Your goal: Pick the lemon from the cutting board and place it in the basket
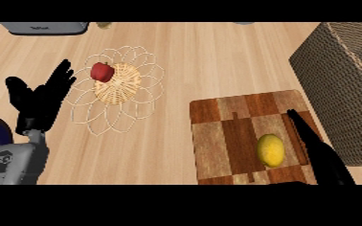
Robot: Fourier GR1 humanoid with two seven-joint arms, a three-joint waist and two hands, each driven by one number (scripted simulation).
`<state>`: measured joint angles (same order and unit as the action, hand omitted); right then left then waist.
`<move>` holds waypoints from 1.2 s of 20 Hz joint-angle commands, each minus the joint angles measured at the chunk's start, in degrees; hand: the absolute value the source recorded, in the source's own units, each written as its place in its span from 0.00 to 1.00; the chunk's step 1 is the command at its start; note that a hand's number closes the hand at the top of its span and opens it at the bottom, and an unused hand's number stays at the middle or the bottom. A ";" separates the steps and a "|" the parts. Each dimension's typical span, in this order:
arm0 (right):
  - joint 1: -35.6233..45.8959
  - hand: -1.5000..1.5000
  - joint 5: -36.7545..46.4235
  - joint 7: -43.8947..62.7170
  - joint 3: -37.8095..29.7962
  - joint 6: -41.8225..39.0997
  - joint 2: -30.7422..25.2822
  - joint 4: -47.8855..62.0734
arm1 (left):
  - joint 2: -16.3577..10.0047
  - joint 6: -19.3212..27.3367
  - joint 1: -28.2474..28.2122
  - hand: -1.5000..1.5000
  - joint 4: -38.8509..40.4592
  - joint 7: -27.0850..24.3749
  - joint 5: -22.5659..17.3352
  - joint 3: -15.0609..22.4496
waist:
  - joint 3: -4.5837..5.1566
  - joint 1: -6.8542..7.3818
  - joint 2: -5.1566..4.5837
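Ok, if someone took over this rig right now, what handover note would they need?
Left robot hand: open, fingers up, resting near the view's left edge, holding nothing.
Right robot hand: open, fingers straight, over the cutting board just right of the lemon, not curled round it.
Lemon: lying on the board's near right part.
Basket: on the counter to the right.
Done: right hand brought beside the lemon.
Left: grasp the lemon, lift it, carry it right, set it in the basket.

Black left hand (41,100), grey forearm (21,160).
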<state>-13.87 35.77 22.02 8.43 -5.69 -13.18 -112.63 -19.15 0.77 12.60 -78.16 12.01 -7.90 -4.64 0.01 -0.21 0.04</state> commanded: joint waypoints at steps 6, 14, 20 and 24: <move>4.41 0.00 6.99 3.82 1.20 -0.66 2.69 5.09 | -0.38 -2.91 -0.45 0.50 -1.01 1.15 0.01 -3.13 | -0.01 0.27 -0.02; 0.68 1.00 13.25 0.00 5.77 -0.34 1.49 7.65 | 2.86 -2.24 -2.73 0.50 -2.31 -0.50 2.26 -1.88 | 0.00 0.08 -0.01; 8.10 1.00 16.58 -2.85 5.07 4.22 4.82 19.91 | 1.34 -4.26 -2.90 0.50 -3.09 -0.11 2.37 -3.78 | -0.02 0.40 -0.06; 3.67 1.00 15.17 -2.94 5.02 0.31 2.81 12.17 | 2.02 -3.49 -1.19 0.50 -4.24 2.99 2.85 -3.96 | -0.01 0.14 0.02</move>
<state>-8.58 50.65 20.60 12.94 -4.70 -9.88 -100.72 -16.66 -2.28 11.90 -79.75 12.92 -5.08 -8.07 0.45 -0.18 0.37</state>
